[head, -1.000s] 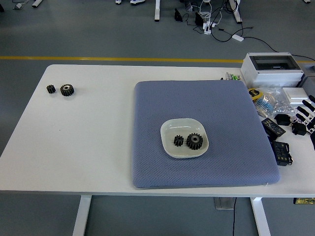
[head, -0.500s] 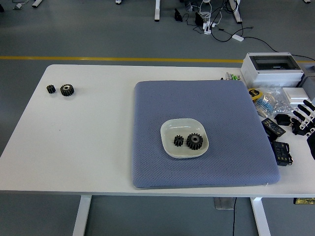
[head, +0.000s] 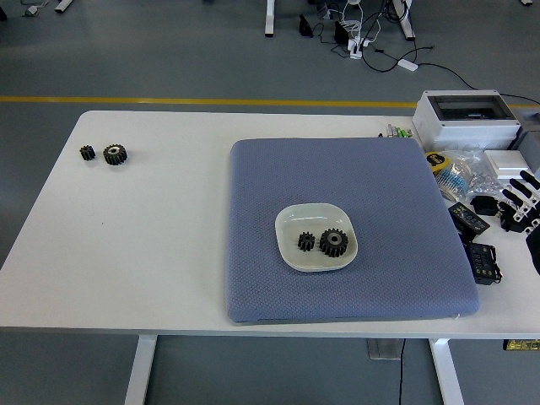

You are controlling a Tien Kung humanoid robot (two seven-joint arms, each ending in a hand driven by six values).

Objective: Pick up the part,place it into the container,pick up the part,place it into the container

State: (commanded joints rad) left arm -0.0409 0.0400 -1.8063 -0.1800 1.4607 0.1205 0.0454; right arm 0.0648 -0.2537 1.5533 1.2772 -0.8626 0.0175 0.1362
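A white dish [head: 290,221] sits on the blue-grey mat [head: 346,177] and holds two black gears, a small one [head: 306,242] and a larger one [head: 334,242]. Two more black gears lie at the table's far left, a small one [head: 87,153] beside a larger one [head: 115,154]. My right hand [head: 521,202] shows at the right edge, fingers spread and holding nothing, far from the dish. My left arm is out of sight.
A grey-white box [head: 467,116] stands at the back right. Around my right hand lie black adapters [head: 483,261], a yellow tape roll [head: 437,162] and a plastic bag [head: 488,173]. Bare white tabletop [head: 143,245] spans the left half.
My right hand has drifted slightly down and away from the right edge. The gears and dish have not moved.
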